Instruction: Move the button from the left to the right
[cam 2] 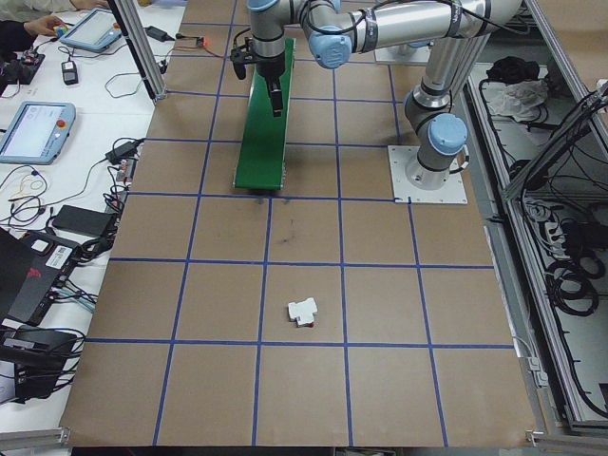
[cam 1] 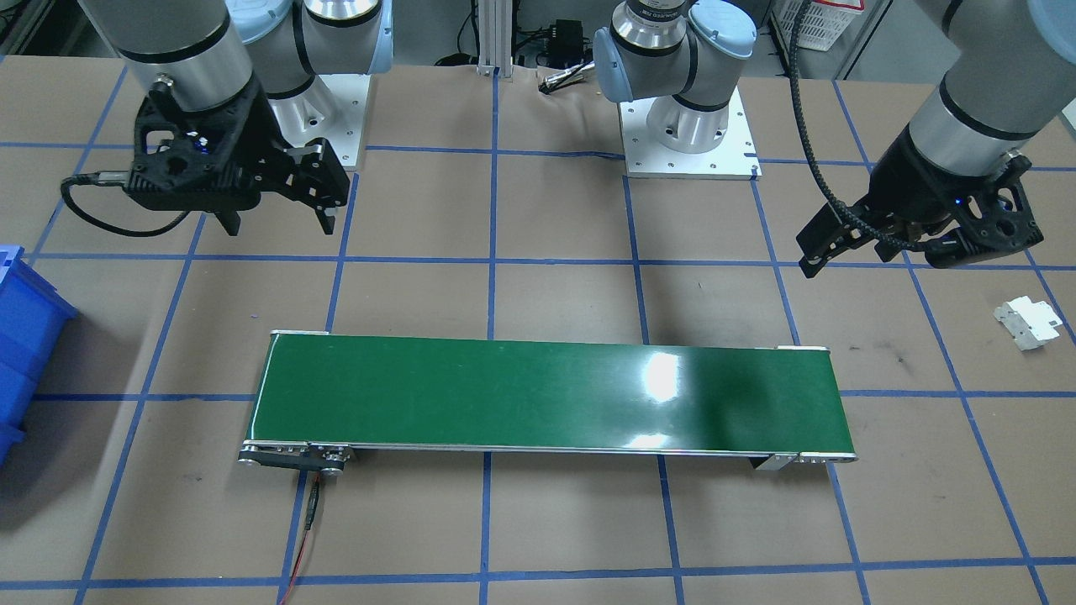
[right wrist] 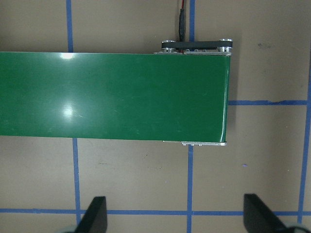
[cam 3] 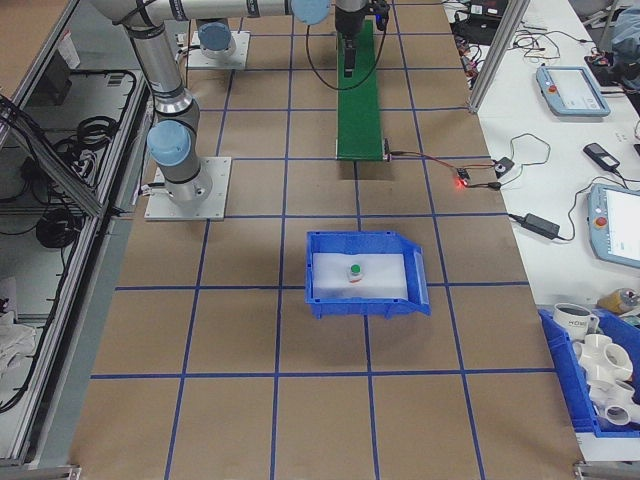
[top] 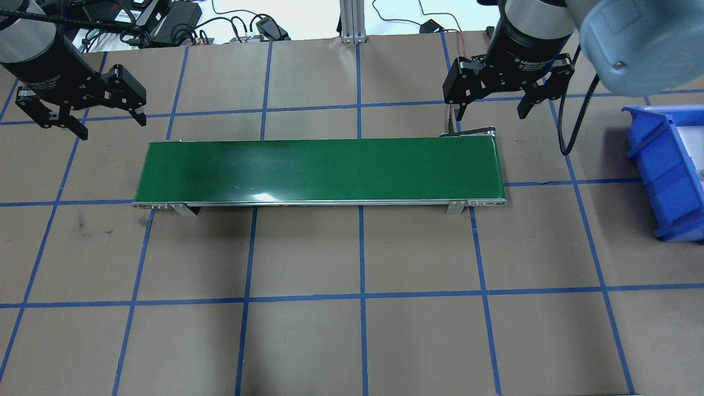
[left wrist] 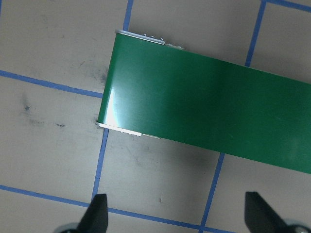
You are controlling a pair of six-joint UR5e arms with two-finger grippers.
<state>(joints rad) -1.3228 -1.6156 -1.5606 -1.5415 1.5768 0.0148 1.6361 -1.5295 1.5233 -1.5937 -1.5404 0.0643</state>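
Observation:
The button (cam 3: 354,270), green-capped, rests on the white lining inside the blue bin (cam 3: 365,302) at the robot's right end of the table; only the exterior right view shows it. A green conveyor belt (top: 319,170) lies across the middle, with nothing on it. My left gripper (top: 113,127) hovers open and empty just past the belt's left end, its fingertips (left wrist: 99,206) over the bare brown paper. My right gripper (top: 489,114) hangs open and empty above the belt's right end (right wrist: 214,97).
A white rectangular block (cam 1: 1025,322) lies on the brown paper beyond the left arm, also in the side view as a white block (cam 2: 302,312). The blue bin (top: 660,165) sits at the right edge. A red cable (cam 1: 307,521) leaves the belt's motor end.

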